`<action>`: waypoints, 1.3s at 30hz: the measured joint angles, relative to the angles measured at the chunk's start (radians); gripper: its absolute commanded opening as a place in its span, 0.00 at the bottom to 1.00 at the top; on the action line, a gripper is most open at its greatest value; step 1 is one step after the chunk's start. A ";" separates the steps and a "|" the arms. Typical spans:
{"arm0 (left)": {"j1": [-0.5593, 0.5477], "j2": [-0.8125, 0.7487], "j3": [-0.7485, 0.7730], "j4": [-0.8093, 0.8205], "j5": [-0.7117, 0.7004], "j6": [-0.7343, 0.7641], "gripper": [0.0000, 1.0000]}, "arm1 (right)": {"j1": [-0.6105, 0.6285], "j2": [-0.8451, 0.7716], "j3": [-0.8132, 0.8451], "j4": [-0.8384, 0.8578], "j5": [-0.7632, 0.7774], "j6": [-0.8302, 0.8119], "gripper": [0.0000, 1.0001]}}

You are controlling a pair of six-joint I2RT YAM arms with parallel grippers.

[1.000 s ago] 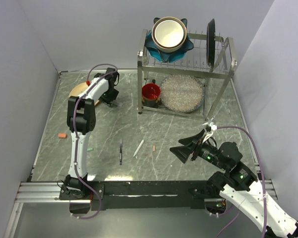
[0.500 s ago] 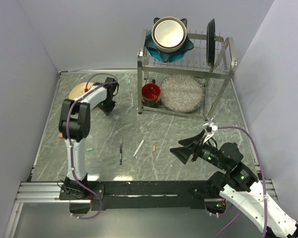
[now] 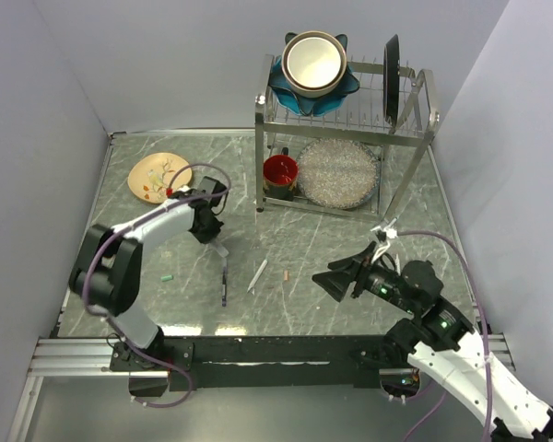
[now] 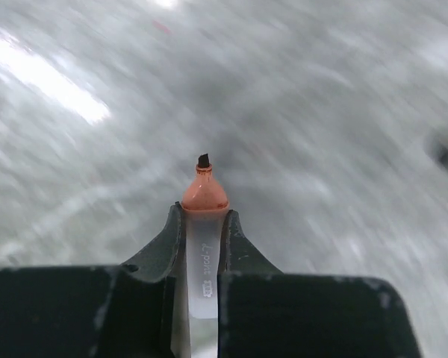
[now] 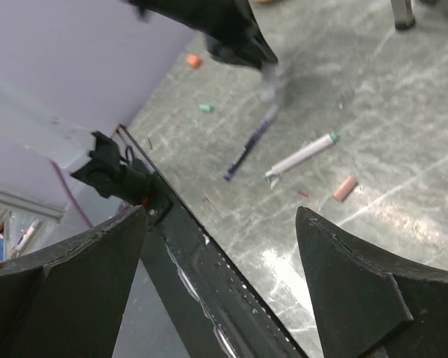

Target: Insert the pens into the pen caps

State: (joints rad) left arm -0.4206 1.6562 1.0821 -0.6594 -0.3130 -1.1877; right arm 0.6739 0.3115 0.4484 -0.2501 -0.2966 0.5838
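Left wrist view settles the grip: the left gripper (image 4: 203, 224) is clamped on the orange-tipped pen (image 4: 204, 195). Its jaws are nearly together on the pale barrel, and the cone and dark nib stick out past the fingertips. From the top view this pen (image 3: 221, 250) hangs from the left gripper (image 3: 212, 232) nib-down over the table (image 3: 350, 249), just beyond the dark pen (image 3: 224, 284). Whether the nib touches the table I cannot tell.

The right gripper (image 3: 330, 281) hovers near the front right with its jaws spread wide and nothing between them. Its own camera looks down between them at the other pieces. The white pen (image 3: 257, 274) lies beside the dark one, and the salmon cap (image 3: 286, 274) lies just right of it, between it and the right gripper. The teal cap (image 3: 166, 276) sits well to the left, and an orange cap (image 5: 193, 60) lies farther out by the left edge.

The step in hand looks like the pickup of the first pen, with a cap not yet taken. The salmon cap seems the likely match and is nearest the free arm. The next move probably calls for the right gripper to come over to the left one and take hold of the pen. A later grip on the cap must leave the open end clear, though which end is open I cannot tell. Then nib and cap must line up end to end.
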 measured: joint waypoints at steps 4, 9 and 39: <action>-0.091 -0.167 -0.037 0.033 0.010 0.016 0.01 | 0.014 0.112 -0.021 0.064 0.002 0.016 0.88; -0.135 -0.351 -0.145 0.130 0.073 0.048 0.01 | 0.096 0.299 -0.029 0.172 0.020 0.029 0.88; -0.241 -0.706 -0.338 0.299 0.218 0.129 0.01 | 0.272 1.175 0.502 0.330 0.053 0.064 0.38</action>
State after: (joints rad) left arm -0.6613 0.9497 0.7441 -0.3607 -0.0948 -1.0584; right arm 0.9455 1.4868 0.9504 0.0795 -0.2436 0.6476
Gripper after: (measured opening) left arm 0.157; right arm 0.609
